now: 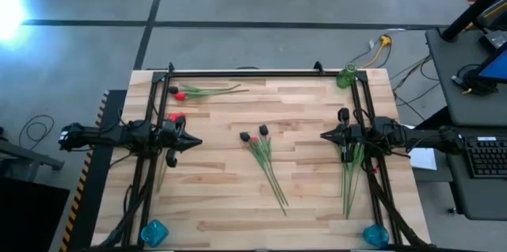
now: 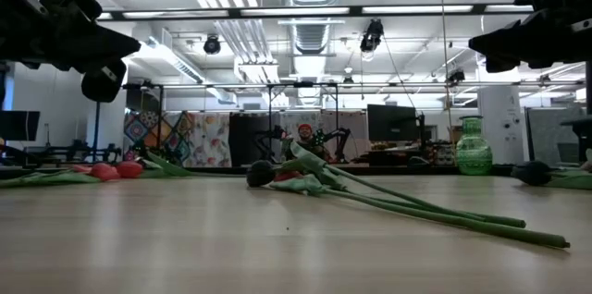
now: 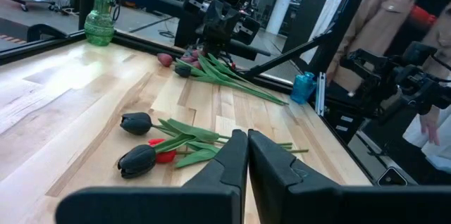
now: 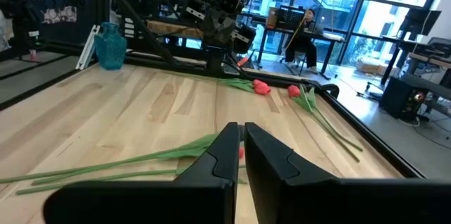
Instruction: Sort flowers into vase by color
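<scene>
Both arms parked above the worktop [image 1: 238, 196], nothing held: left claw [image 1: 192, 143] closed and empty at the left side, right claw [image 1: 325, 135] closed and empty at the right side, tips facing each other across the middle. Flowers still loose in four lots: middle bunch [image 1: 265, 161] with dark heads and one red head, stems trailing toward the near edge; dark and red pair [image 1: 198, 92] near the far-left corner; red heads [image 1: 176, 117] just beside the left claw; dark-headed bunch [image 1: 348, 169] beneath the right arm. Green vase [image 1: 346, 76] at the far-right corner, blue vases at the near-left [image 1: 154, 231] and near-right [image 1: 375, 236] corners. Probable step: first pick, not yet begun. Open the working claw fully before descent. Select one stem only, clear of neighbours; in the middle bunch stems overlap, so grip toward the spread tail ends. Close on the stem, never on the head. Lift level, then tip stem-first into the vase assigned to that colour.
</scene>
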You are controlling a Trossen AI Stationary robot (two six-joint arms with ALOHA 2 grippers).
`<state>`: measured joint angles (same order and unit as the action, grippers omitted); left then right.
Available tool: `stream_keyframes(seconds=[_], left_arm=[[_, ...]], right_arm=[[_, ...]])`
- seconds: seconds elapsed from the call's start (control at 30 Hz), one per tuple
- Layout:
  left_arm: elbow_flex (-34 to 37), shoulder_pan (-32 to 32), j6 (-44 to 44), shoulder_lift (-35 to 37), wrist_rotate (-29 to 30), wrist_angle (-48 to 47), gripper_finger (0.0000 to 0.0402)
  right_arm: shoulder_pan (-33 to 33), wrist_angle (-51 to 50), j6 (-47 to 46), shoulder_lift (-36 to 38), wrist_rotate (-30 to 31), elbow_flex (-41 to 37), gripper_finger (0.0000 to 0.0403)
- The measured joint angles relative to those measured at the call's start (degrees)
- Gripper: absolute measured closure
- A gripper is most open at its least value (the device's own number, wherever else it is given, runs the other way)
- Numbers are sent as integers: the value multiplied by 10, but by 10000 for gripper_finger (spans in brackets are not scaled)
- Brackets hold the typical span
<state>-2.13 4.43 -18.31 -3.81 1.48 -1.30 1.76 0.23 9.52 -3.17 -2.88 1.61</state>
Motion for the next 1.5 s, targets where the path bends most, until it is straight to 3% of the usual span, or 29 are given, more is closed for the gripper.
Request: stream_keyframes(seconds=[1.3,1.4,1.5], left_arm=[[0,0,-1,0,2,4,401],[0,1,-138,-5,11,89,401],[0,1,-149,-6,42,158,401]], right_arm=[[0,0,0,0,0,0,385],[0,0,-1,0,0,0,385],[0,0,0,0,0,0,385]])
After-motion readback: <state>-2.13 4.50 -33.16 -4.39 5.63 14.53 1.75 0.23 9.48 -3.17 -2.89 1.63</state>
